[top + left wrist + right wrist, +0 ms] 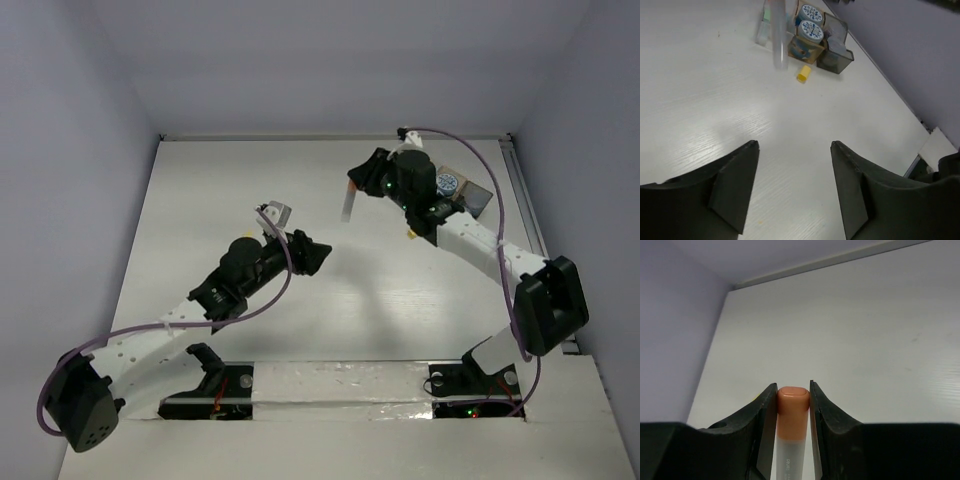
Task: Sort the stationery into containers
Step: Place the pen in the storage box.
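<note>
My right gripper point(792, 390) is shut on a pencil-like stick point(792, 412) with an orange cap and a white body. In the top view the stick point(346, 206) hangs from that gripper point(356, 186) above the table's far middle. Two jars with blue-white lids point(810, 30) stand in a small tan box point(801, 50), next to the dark tray point(836, 56). A small yellow block point(803, 74) lies on the table in front of the box. My left gripper point(795, 147) is open and empty, high over the bare table, well short of these things.
The box and tray point(476, 200) sit at the far right, near the right wall and a rail along the table edge point(520, 190). A clear piece point(762, 30) lies left of the box. The right arm's forearm point(480, 245) crosses in front of the containers.
</note>
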`<act>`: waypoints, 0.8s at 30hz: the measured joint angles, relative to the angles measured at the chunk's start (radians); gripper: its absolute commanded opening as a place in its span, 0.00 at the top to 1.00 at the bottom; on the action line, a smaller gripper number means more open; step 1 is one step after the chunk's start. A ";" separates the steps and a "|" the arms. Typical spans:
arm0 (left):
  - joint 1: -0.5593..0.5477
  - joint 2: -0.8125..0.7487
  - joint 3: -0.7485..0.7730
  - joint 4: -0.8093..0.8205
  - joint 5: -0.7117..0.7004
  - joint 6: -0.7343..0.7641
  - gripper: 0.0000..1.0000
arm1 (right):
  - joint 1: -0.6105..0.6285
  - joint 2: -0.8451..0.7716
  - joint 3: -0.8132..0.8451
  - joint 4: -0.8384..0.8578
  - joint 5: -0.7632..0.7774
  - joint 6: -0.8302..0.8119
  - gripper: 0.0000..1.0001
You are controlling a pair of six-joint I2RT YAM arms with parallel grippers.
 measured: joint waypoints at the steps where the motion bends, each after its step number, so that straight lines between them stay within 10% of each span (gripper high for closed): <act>1: 0.000 -0.018 -0.021 0.005 -0.006 -0.003 0.41 | -0.031 0.013 0.014 -0.012 0.002 -0.006 1.00; 13: 0.000 -0.131 -0.148 0.019 -0.113 -0.007 0.34 | -0.415 0.261 0.270 -0.117 0.117 -0.119 1.00; 24: 0.000 -0.079 -0.218 0.066 -0.116 -0.040 0.34 | -0.435 0.467 0.424 -0.214 0.172 -0.176 0.91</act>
